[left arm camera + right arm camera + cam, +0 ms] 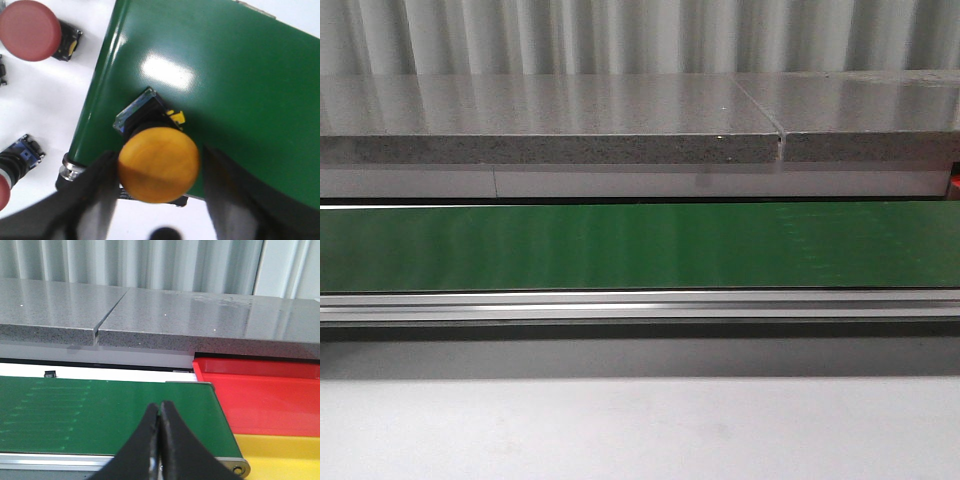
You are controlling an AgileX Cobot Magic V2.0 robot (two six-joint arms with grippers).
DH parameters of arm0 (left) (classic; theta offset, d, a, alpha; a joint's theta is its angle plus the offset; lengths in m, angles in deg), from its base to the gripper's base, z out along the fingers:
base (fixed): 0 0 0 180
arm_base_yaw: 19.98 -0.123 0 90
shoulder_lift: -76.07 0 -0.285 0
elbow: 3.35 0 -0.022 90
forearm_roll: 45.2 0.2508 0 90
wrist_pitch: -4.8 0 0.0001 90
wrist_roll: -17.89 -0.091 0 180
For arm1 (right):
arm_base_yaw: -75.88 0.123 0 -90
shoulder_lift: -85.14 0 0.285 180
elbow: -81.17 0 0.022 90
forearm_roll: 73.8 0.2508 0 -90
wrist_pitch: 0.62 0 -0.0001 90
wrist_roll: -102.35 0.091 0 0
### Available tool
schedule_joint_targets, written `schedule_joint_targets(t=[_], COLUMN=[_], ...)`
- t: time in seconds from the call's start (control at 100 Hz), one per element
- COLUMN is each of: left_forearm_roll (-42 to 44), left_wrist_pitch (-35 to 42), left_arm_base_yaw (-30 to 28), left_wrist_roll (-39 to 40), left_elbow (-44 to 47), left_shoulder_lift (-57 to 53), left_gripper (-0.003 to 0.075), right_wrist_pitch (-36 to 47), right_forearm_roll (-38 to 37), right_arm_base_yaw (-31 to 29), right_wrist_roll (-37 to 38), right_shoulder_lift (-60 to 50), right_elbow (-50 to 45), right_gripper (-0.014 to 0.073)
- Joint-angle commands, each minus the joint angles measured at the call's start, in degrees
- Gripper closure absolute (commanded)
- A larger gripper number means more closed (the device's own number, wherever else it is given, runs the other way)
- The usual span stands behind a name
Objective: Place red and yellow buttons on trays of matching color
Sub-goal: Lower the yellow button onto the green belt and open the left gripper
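I see the yellow button (159, 164) held above the edge of the green belt (225, 85), between the fingers of my left gripper (159, 192). My right gripper (160, 440) is pinched closed on nothing above the belt, and beyond the belt's right end the red tray (260, 400) and yellow tray (280, 452) hold nothing I can see.

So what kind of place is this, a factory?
Probably a small sorting line or lab: a green conveyor belt, red tray and yellow tray at its end, and a yellow button.
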Motion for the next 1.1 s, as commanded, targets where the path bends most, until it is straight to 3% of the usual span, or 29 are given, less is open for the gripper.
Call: schedule_joint_targets(t=[0.0,0.08,0.28,0.75,1.09], left_forearm_roll=[-1.4,-1.5,-0.3,0.6,0.7], left_wrist_pitch=[2.0,3.2,3.4,1.1,4.5], left_arm_base_yaw=[0.4,0.4,-0.4,-10.2,-10.8], left_wrist_roll=[-0.1,-0.1,2.0,10.5,19.6], left_elbow=[-1.8,-1.9,-6.0,-8.6,-8.7], left_shoulder_lift=[-2.2,-2.3,-2.3,1.3,7.0], left_gripper=[0.0194,0.0134,0.0151,0.0153,0.0155], right_wrist_pitch=[4.3,4.3,4.3,4.3,4.3], right_forearm_roll=[-0.1,-0.1,-0.1,-0.1,-0.1], right_arm_base_yaw=[0.0,0.0,0.0,0.0,0.0], right_wrist_roll=[-0.2,-0.2,-0.2,-0.2,-0.2], right_shoulder_lift=[-0.8,-0.8,-0.8,-0.8,-0.8], right_elbow=[0.3,0.3,0.3,0.3,0.3], right_gripper=[0.0660,0.0660,0.0660,0.0660,0.0660])
